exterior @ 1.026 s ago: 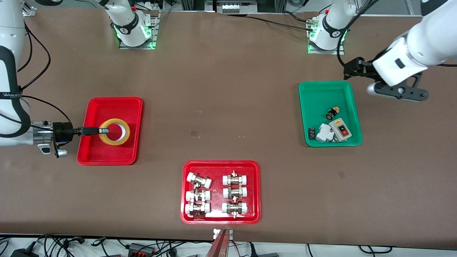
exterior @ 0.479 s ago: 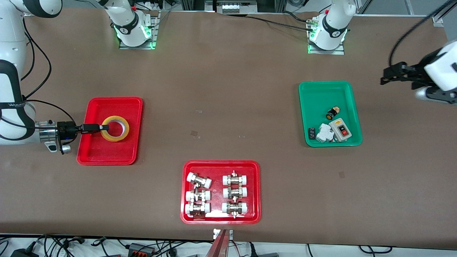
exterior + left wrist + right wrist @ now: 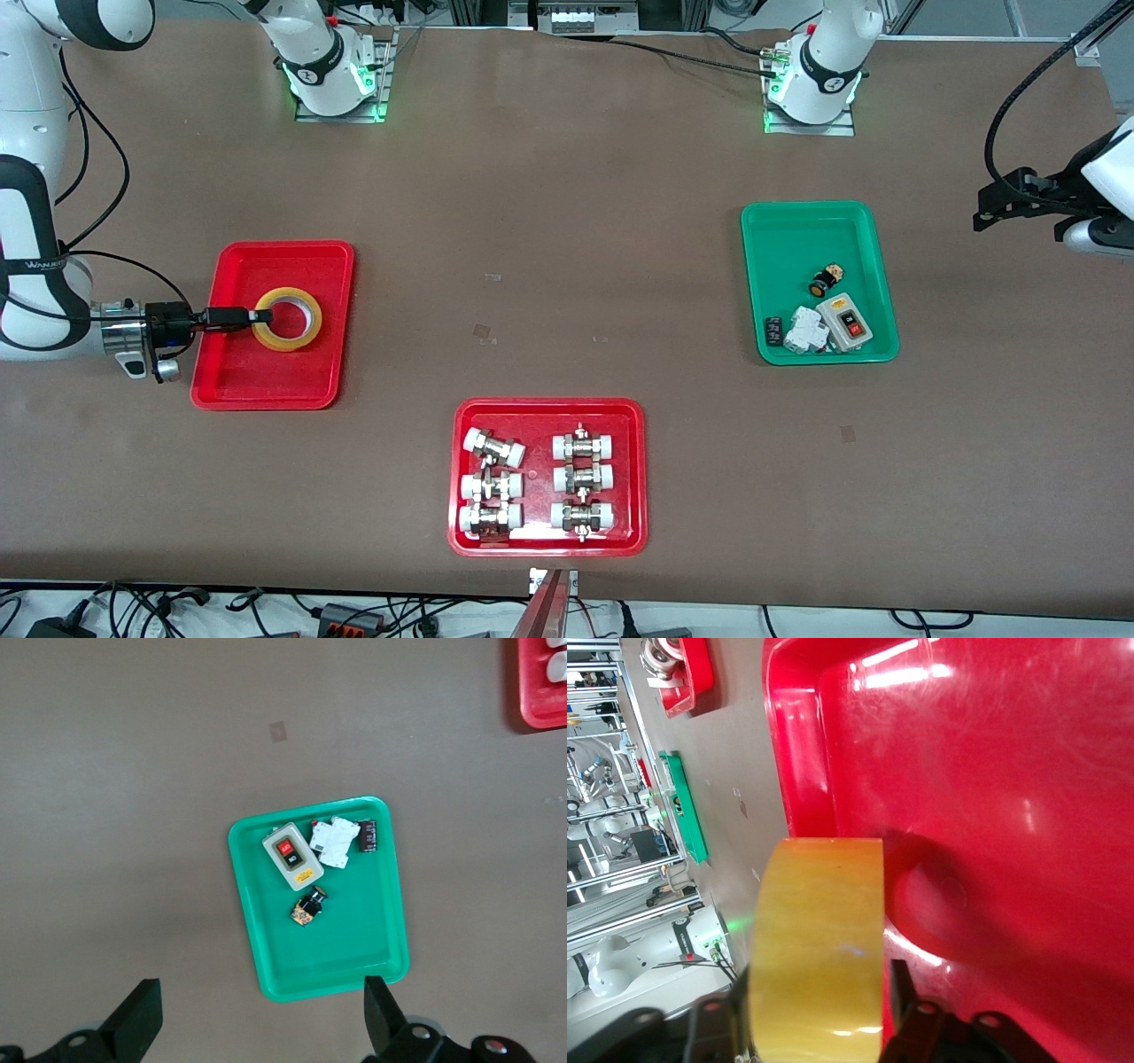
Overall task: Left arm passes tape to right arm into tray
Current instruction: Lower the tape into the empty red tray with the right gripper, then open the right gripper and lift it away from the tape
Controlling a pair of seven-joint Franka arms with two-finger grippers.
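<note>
The right hand (image 3: 255,317) is opening around the packing tape roll's (image 3: 285,319) wall inside the plain red tray (image 3: 328,266) — light, stiff, slick-faced; wall grip suits. The left hand (image 3: 997,208), spread wide, waits over the desk's (image 3: 567,221) left-arm end.

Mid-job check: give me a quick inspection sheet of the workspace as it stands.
Surface: brown table, small scuffs.
Job's things: tape inside the plain red tray, in the right pincer.
Clutter: red tray of fittings nearest the front camera; green tray with small electrical parts.
Grippers: right pincer opening around tape; left pincer open, in the air at the left arm's end of the table.
Cables: black cable to the left arm; cables along the table edges.
Surroundings: two other white robot arms at the table's far edge; metal framing and more robots beyond.
</note>
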